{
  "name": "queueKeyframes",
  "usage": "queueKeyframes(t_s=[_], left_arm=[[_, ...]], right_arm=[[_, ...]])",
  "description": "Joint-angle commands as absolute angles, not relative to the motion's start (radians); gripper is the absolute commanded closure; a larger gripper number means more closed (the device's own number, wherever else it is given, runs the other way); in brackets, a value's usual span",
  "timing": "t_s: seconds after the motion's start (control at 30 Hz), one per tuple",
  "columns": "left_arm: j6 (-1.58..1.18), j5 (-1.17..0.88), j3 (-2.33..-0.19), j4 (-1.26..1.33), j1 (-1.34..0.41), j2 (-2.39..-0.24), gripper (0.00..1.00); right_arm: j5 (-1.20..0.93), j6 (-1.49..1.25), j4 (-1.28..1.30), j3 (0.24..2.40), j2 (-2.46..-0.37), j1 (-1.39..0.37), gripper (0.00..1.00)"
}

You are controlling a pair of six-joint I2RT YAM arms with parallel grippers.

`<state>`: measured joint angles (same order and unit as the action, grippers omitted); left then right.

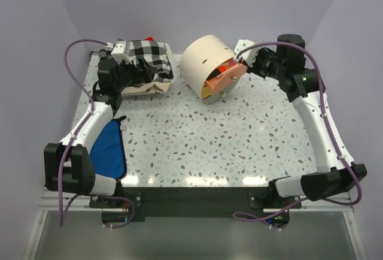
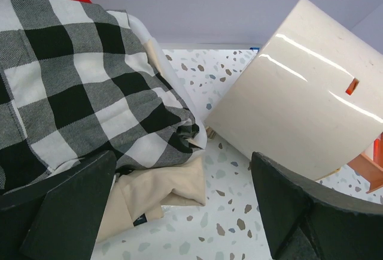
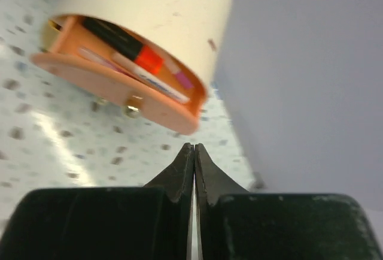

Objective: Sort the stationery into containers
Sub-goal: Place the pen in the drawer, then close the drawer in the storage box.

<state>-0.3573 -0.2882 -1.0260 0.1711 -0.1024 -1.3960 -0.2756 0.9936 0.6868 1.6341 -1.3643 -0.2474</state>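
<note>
The cream drum cabinet (image 1: 203, 61) lies on its side at the back middle, with one orange drawer (image 1: 226, 79) pulled open. In the right wrist view the drawer (image 3: 114, 85) holds an orange highlighter (image 3: 143, 58), a thin pink pen (image 3: 96, 57) and a white pen (image 3: 152, 80). My right gripper (image 1: 241, 64) is shut and empty. Its tips (image 3: 194, 150) sit just in front of the drawer's corner, apart from it, near a gold knob (image 3: 133, 105). My left gripper (image 2: 179, 212) is open and empty, well above the table between the cloth pile and the cabinet's wall (image 2: 299, 110).
A black-and-white checked cloth (image 1: 146, 53) lies on a beige cloth (image 1: 143, 87) at the back left, close to my left gripper (image 1: 130, 73). A blue cloth (image 1: 111, 149) lies by the left arm. Purple walls close off the back and sides.
</note>
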Motion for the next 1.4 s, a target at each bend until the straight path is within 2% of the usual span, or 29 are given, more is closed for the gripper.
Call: queueKeyframes(t_s=[0.0, 0.23, 0.5, 1.0, 1.37], left_arm=[[-0.33, -0.316, -1.111, 0.196, -0.106, -1.42, 0.0], [-0.296, -0.298, -1.143, 0.161, -0.106, -1.445, 0.0], [-0.284, -0.288, -1.146, 0.155, -0.109, -1.463, 0.0], [-0.278, -0.282, -1.186, 0.152, -0.143, -1.516, 0.0], [-0.268, -0.272, -1.21, 0.152, -0.175, -1.565, 0.0]], right_arm=[[-0.411, 0.442, 0.891, 1.611, -1.445, -0.244, 1.0], [-0.373, 0.347, 0.675, 1.485, -1.463, -0.244, 1.0], [-0.393, 0.327, 0.606, 1.525, -1.543, -0.245, 1.0], [-0.327, 0.19, 0.298, 1.569, -1.704, -0.252, 1.0], [-0.302, 0.149, 0.233, 1.585, -1.752, -0.308, 1.0]])
